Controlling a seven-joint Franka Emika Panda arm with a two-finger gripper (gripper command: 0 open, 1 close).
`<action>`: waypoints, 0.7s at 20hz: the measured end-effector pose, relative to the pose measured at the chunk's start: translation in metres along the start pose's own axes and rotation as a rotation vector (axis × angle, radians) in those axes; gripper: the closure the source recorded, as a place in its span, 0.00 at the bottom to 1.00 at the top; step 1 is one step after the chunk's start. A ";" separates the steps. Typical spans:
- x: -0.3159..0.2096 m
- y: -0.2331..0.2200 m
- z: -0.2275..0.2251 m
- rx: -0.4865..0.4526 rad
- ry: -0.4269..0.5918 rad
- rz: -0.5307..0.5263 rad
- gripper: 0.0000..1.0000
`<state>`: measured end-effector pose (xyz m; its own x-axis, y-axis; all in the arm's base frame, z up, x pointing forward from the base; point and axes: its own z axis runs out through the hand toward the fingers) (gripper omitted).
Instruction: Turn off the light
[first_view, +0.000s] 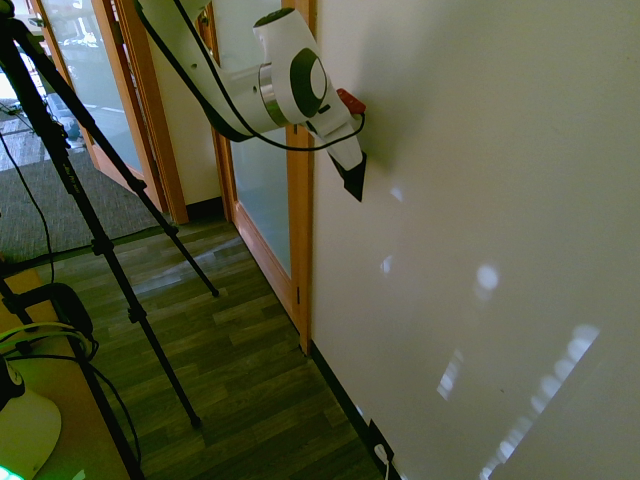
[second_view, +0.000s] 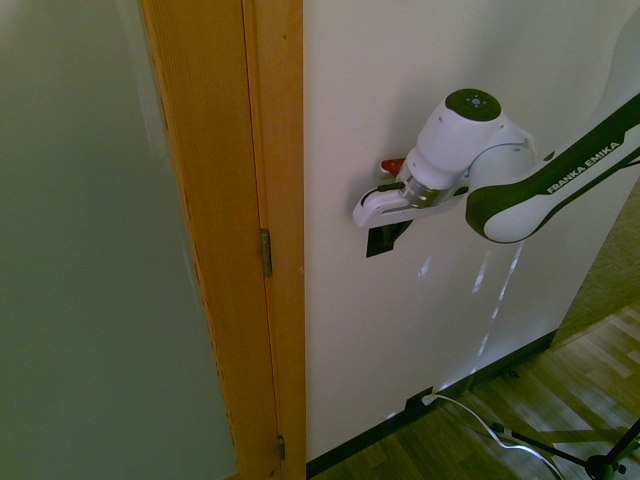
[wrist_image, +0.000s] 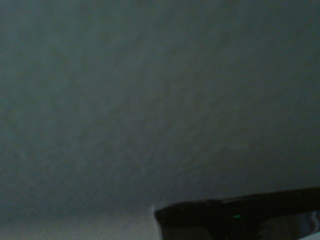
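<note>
The light's switch is a small black upright wall plate (second_view: 383, 240) on the white wall, just right of the wooden door frame. My gripper (second_view: 376, 218) is pressed up to the wall at the plate's top and covers its upper part. From the other side the plate (first_view: 355, 178) shows as a dark wedge just under my gripper (first_view: 350, 155). The wrist view is dim bare wall, with a black edge bearing a tiny green dot (wrist_image: 240, 217) at its bottom. No lamp is in view.
A wooden door frame (second_view: 272, 240) with frosted glass stands right beside the switch. Low on the wall sits a black outlet plate (second_view: 417, 404) with a white plug and cord. A black tripod (first_view: 100, 240) stands on the wood floor (first_view: 250, 370).
</note>
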<state>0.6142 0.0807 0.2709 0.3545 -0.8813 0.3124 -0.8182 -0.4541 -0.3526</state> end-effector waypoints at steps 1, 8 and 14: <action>0.000 0.000 0.000 0.000 0.000 0.000 1.00; 0.004 0.002 0.000 0.011 -0.026 -0.065 0.00; 0.008 0.002 -0.001 -0.001 -0.057 -0.110 0.00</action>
<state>0.6144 0.0730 0.2738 0.4676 -0.8322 0.2981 -0.7734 -0.5484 -0.3179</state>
